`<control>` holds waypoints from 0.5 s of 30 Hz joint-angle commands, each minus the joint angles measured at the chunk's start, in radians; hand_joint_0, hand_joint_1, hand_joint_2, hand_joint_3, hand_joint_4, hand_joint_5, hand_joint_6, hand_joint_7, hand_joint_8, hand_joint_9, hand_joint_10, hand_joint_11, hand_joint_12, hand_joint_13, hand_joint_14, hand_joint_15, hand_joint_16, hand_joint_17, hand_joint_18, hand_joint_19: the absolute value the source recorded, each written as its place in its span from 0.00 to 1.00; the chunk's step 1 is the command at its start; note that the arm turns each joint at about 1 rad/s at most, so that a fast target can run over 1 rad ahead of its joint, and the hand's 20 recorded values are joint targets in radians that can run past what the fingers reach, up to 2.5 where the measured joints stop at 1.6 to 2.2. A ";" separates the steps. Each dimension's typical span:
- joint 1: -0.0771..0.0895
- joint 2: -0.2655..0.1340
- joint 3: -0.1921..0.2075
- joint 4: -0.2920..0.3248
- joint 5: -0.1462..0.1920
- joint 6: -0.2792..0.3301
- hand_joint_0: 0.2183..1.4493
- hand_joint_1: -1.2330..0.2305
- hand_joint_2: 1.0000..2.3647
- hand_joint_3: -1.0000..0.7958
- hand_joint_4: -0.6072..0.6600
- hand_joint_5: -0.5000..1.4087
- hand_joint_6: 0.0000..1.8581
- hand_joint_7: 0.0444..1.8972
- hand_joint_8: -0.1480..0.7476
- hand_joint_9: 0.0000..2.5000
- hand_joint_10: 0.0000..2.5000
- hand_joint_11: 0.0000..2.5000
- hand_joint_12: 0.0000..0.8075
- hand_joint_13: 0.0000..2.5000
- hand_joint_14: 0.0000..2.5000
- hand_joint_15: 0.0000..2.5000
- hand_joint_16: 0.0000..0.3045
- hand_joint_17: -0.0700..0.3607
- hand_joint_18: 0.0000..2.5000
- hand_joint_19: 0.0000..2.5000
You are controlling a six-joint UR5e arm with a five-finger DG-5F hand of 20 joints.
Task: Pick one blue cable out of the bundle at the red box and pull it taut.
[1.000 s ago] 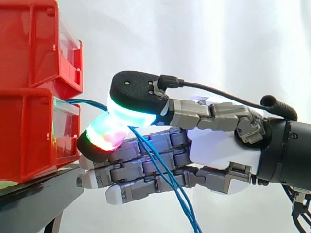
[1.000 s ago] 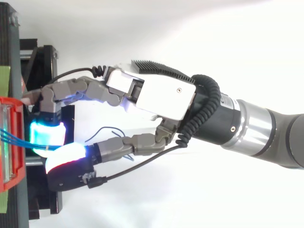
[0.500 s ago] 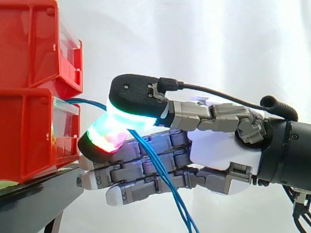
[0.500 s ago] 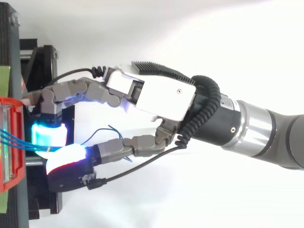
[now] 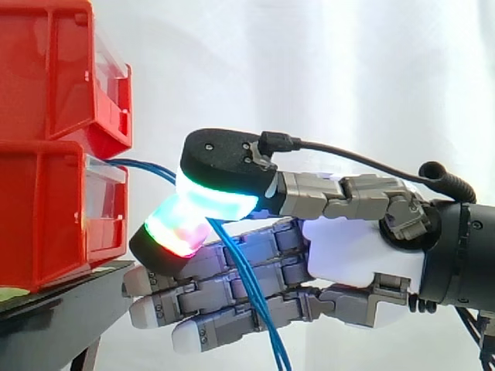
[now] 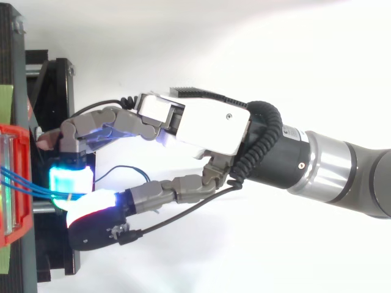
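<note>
Hand (image 5: 356, 251) sits just off the front edge of the lower red bin (image 5: 42, 220) on the black stand (image 5: 66, 305), thumb and a fingertip pinched on the blue cable (image 5: 143, 164) coming out of that bin; other fingers straight, blue strands hanging across them

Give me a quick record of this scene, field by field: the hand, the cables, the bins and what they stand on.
hand: reaches in from the right, fingertip pads pinching the blue cables
blue cables: leave the lower red bin, curve gently to the pinch, then hang loose below it
lower red bin: sits under the upper red bin
black stand: carries both bins
backdrop: white curtain
</note>
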 commanded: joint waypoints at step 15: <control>0.000 0.026 0.023 -0.103 -0.014 0.067 0.32 0.30 0.02 0.47 0.62 0.17 0.47 0.66 0.55 0.18 0.00 0.11 0.52 0.19 0.00 0.05 0.19 0.46 0.23 0.13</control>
